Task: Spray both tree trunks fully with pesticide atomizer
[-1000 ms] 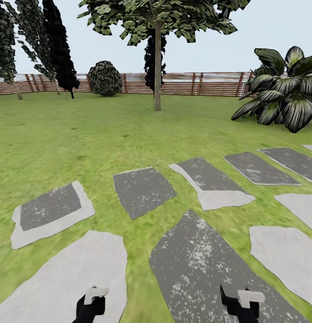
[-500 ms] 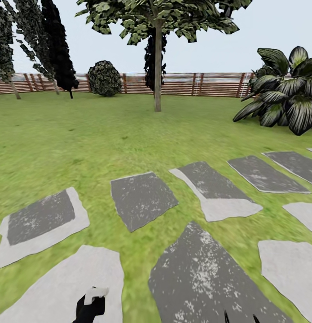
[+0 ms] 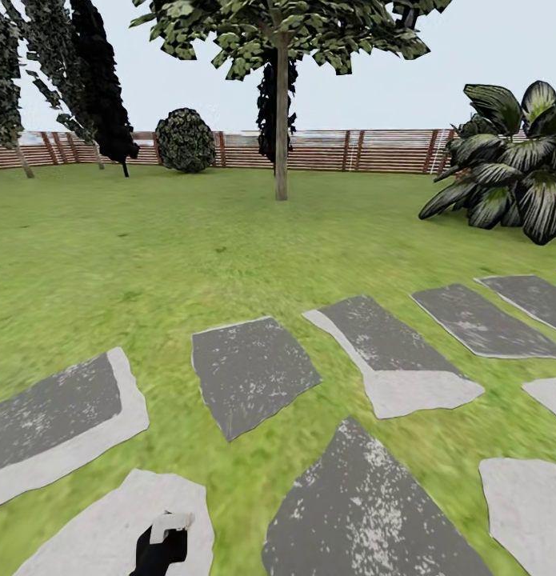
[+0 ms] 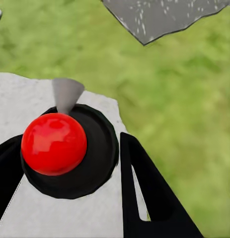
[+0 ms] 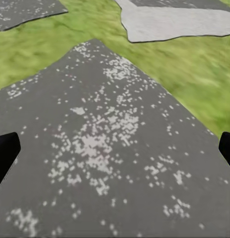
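The left gripper [image 4: 65, 163] is clamping the atomizer [image 4: 54, 144], red cap up, over a pale paving slab [image 3: 94, 536] at near left. A tree [image 3: 281, 120] is standing far across the lawn [image 3: 190, 248]. The right gripper [image 5: 115, 148] is hanging open over a dark slab [image 5: 105, 148].

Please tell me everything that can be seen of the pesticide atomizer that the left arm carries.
The pesticide atomizer is seen from above in the left wrist view: a round, glossy red cap on a wider black body, with a small grey cone-shaped nozzle at its edge. It looks like smooth plastic. It sits between the two black fingers of the left pincer, which close against its sides. Pale stone paving and green grass lie below it.
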Available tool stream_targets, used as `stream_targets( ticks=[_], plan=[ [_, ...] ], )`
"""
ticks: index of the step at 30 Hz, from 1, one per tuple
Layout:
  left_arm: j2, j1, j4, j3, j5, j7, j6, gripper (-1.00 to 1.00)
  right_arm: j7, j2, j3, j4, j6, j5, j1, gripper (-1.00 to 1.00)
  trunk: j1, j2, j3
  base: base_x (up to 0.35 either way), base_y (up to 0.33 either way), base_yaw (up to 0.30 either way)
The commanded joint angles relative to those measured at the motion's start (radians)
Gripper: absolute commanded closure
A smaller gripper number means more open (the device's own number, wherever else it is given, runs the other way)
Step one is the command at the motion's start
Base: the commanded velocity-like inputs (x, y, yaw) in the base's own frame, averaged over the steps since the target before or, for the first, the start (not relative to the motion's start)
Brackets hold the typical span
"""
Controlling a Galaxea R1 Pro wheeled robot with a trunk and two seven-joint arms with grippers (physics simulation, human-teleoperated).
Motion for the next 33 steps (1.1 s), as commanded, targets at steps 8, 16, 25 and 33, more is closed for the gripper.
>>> stream_targets(
  ticks=[8,16,25,33],
  plan=[
    [0.0,0.0,0.0,0.0,0.0,0.001,0.0,1.0,0.0,0.003,-0.001,0.007,0.0,0.0,0.0,-1.0,0.0,0.0,0.0,0.338,0.0,0.0],
    [0.0,0.0,0.0,0.0,0.0,0.001,0.0,1.0,0.0,0.003,-0.001,0.006,0.0,0.0,0.0,-1.0,0.0,0.0,0.0,0.338,0.0,0.0],
    [0.0,0.0,-0.001,0.0,0.0,0.001,0.0,1.0,0.0,0.005,-0.001,0.015,0.0,0.0,0.0,-1.0,0.0,0.0,0.0,0.338,0.0,0.0],
    [0.0,0.0,-0.001,0.0,0.0,0.001,0.0,1.0,0.0,0.005,-0.001,0.016,0.0,0.0,0.0,-1.0,0.0,0.0,0.0,0.338,0.0,0.0]
  ],
)
